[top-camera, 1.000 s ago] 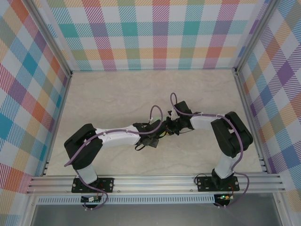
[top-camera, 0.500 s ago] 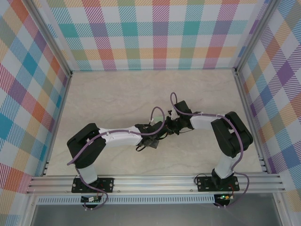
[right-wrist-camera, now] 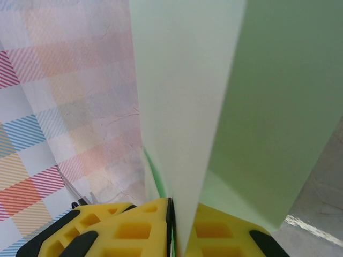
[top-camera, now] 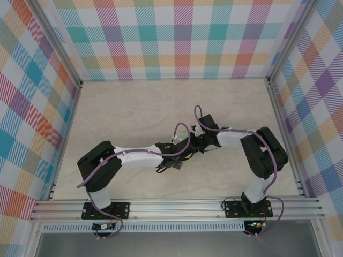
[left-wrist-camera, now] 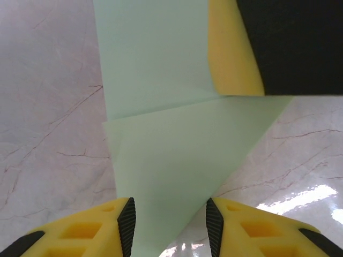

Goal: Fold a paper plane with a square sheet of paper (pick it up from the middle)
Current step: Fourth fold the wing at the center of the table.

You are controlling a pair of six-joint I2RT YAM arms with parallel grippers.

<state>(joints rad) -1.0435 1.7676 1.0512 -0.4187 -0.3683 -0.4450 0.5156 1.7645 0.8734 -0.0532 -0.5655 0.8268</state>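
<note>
Right pincer (right-wrist-camera: pixel 170 208): pinched tight on paper (right-wrist-camera: pixel 187 96), creased sheet rising from tips.
Left pincer (left-wrist-camera: pixel 170 220): part open, straddling folded paper without pinching it, over surface (left-wrist-camera: pixel 48 107).

White arms (top-camera: pixel 134 156), black joints; purple cables (top-camera: pixel 179 127); yellow fingers (left-wrist-camera: pixel 80 231) — black pads (left-wrist-camera: pixel 127 225).

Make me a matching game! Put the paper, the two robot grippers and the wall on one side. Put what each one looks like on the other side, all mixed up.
Things:
1. paper
2. left gripper
3. right gripper
4. wall

Looks like:
A. squeezed shut on the paper
B. colourful checks
C. pale mint green
D. jaws apart, with the paper between them

Pairs: 1-C, 2-D, 3-A, 4-B
</note>
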